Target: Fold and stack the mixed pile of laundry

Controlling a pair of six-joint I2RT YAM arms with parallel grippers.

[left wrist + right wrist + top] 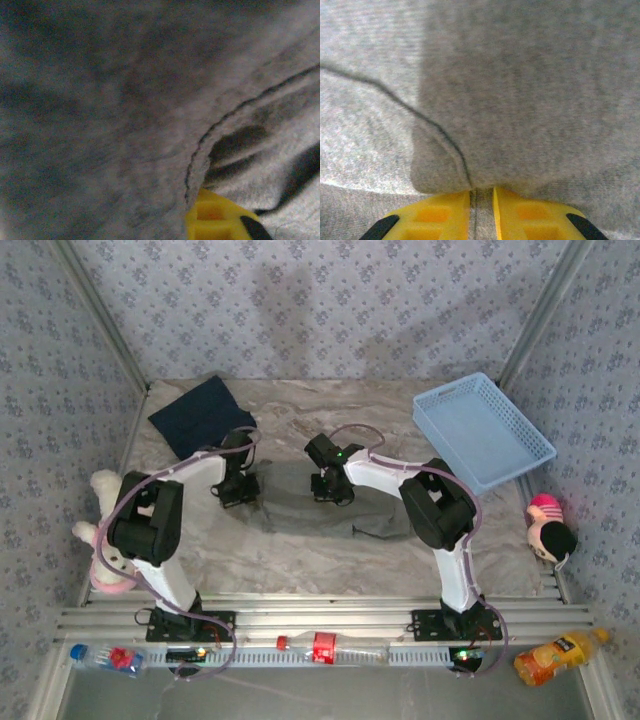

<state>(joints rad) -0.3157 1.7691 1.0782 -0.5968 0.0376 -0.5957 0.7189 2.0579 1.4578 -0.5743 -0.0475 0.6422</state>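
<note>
The grey-olive garment [300, 512] lies spread in the middle of the table. Both grippers are down on it. My left gripper [238, 490] is at its left corner; in the left wrist view grey cloth with a dark hem [125, 125] drapes over the jaws, and one yellow finger [215, 217] shows. My right gripper [330, 488] is closing on the grey garment [530, 100], with a strip of cloth between its yellow fingertips [445, 210]. The dark navy T-shirt [203, 415] lies folded at the back left.
A light blue basket [482, 430] stands at the back right. A white plush toy [100, 530] lies at the left edge and another plush [548, 530] at the right edge. An orange bottle [560, 653] and a clear bottle [100, 656] lie by the near rail.
</note>
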